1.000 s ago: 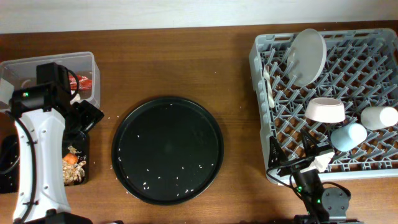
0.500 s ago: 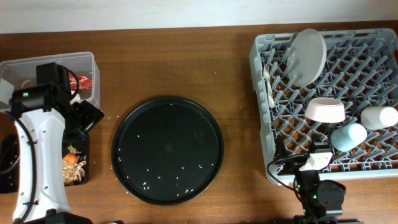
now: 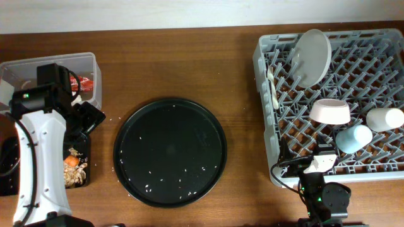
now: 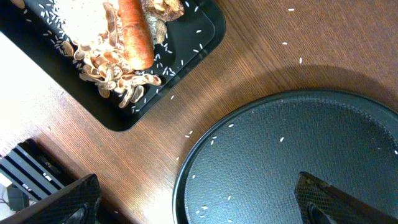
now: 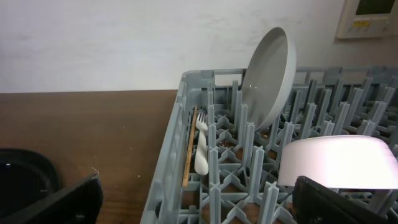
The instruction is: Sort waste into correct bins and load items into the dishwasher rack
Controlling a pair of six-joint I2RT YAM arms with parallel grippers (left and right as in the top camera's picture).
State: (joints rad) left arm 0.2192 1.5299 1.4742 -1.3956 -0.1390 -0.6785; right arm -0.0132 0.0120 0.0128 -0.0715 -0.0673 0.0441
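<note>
A large square grey plastic rack (image 3: 261, 75) with upright pegs takes up the right side of the brown wooden table (image 3: 240, 94). In its far-left part a white round plate (image 3: 312, 57) stands on edge, leaning between the pegs. A white plastic fork (image 5: 201, 149) lies just left of it, along the rack's left wall. Nearer, a small white bowl (image 3: 329, 111) sits in the middle of the rack. A cream-white cup (image 3: 385, 118) rests at the right edge, and a light-blue cup (image 3: 354, 138) sits just near and left of that.

A large round black tray (image 3: 170, 151) lies at the middle of the table, dotted with loose rice grains. At the far left stands a clear rectangular plastic tub (image 3: 88, 63) holding a red-and-white snack wrapper (image 3: 85, 83). Near the tub, partly under the left arm, is a shallow flat black rectangular tray (image 4: 199, 25). It carries an orange carrot (image 4: 135, 31), white rice (image 4: 81, 18) and brown scraps (image 4: 112, 68).

The left gripper (image 4: 199, 202) hangs above the left rim of the round tray, beside the rectangular one. Its fingers are spread fully apart with nothing between them. The right gripper (image 5: 199, 205) is at the near edge of the table, by the rack's near-left corner and facing the rack. It too is spread wide and holds nothing.
</note>
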